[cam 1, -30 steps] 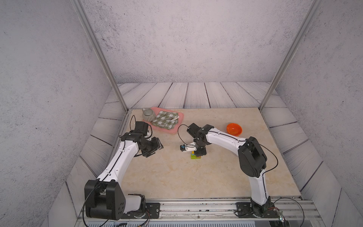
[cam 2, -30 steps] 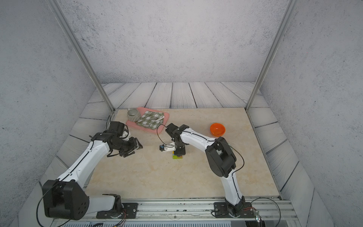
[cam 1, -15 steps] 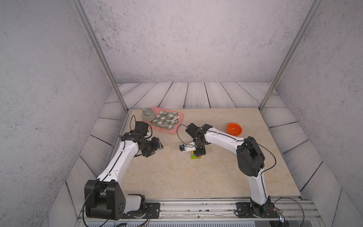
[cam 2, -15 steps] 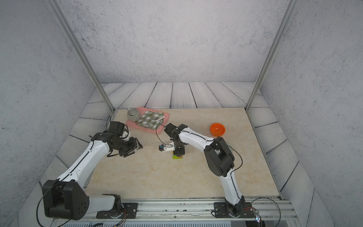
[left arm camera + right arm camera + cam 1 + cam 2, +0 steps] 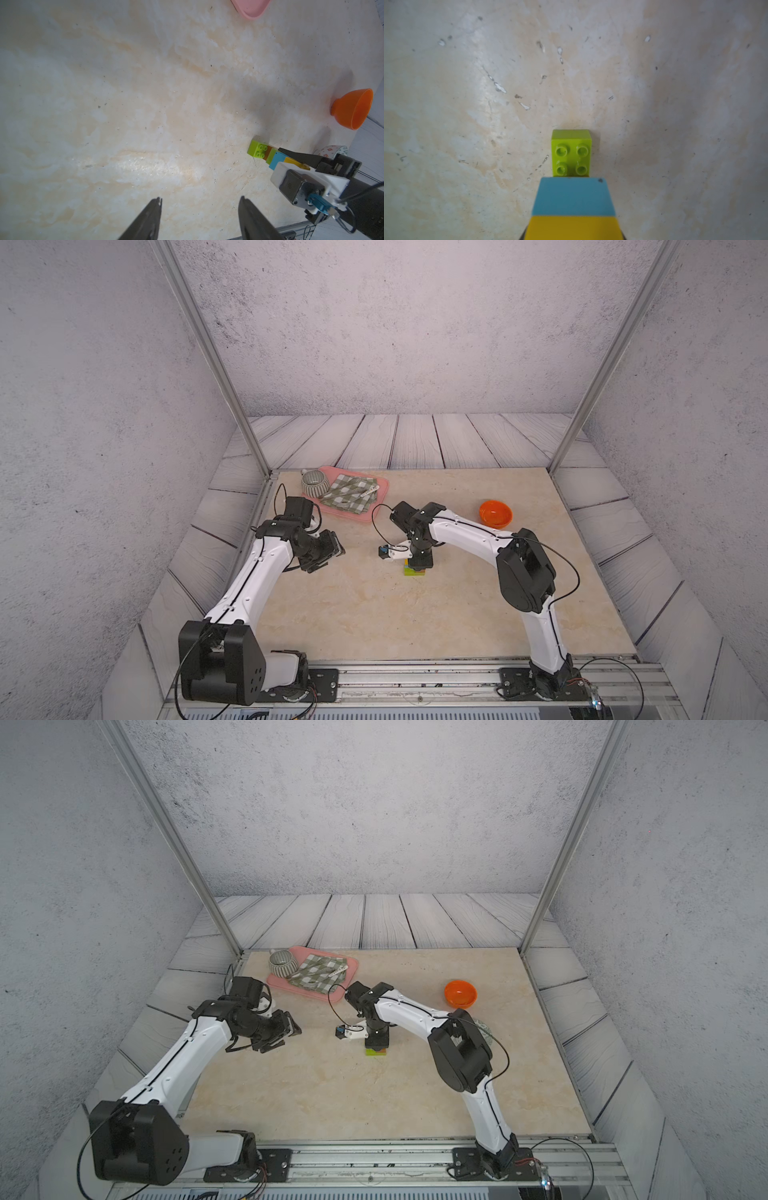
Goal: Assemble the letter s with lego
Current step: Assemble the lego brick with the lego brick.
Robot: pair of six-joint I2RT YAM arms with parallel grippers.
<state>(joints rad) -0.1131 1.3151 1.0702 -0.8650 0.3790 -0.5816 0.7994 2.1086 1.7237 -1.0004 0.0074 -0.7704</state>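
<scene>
Standing mid-table in both top views, the letter s (image 5: 414, 571) looks fully stacked, right gripper (image 5: 419, 563) clenched on top. Left wrist view: left gripper (image 5: 200, 202) parted, empty, well apart. Right wrist view: yellow brick (image 5: 574, 227) grasped above the blue brick (image 5: 574, 197); only release seems left

Both top views look down from high over the whole beige marbled surface (image 5: 374, 614); both close wrist views share the coloured plastic brick stack (image 5: 275, 161).
</scene>
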